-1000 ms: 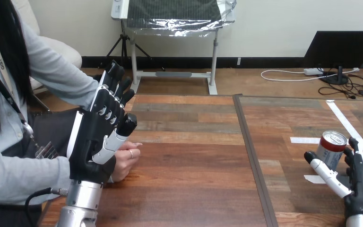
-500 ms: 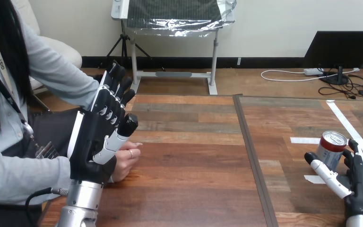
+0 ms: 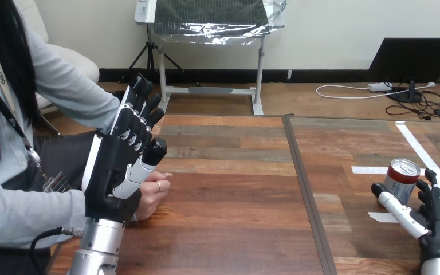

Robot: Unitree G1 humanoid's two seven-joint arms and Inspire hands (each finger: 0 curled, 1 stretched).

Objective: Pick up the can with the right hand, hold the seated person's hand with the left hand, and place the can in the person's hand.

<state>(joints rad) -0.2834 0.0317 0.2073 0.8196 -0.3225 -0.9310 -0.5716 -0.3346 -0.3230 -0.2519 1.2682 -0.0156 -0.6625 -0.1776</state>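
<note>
A silver can with a red top (image 3: 401,179) stands upright on the table at the right. My right hand (image 3: 438,223) sits just in front of and beside it, open, thumb reaching toward the can's left side and fingers at its right, not closed round it. My left hand (image 3: 117,172) is raised at the left with fingers straight, open, standing in front of the person's hand (image 3: 152,192). That hand rests loosely curled on the table edge, partly hidden behind my palm. I cannot tell whether the two touch.
White tape strips (image 3: 421,152) mark the table around the can. A dark seam (image 3: 303,189) runs down the table between the two halves. The person sits at the left edge.
My right hand has slipped slightly down. The left hand and the person's hand have not moved.
</note>
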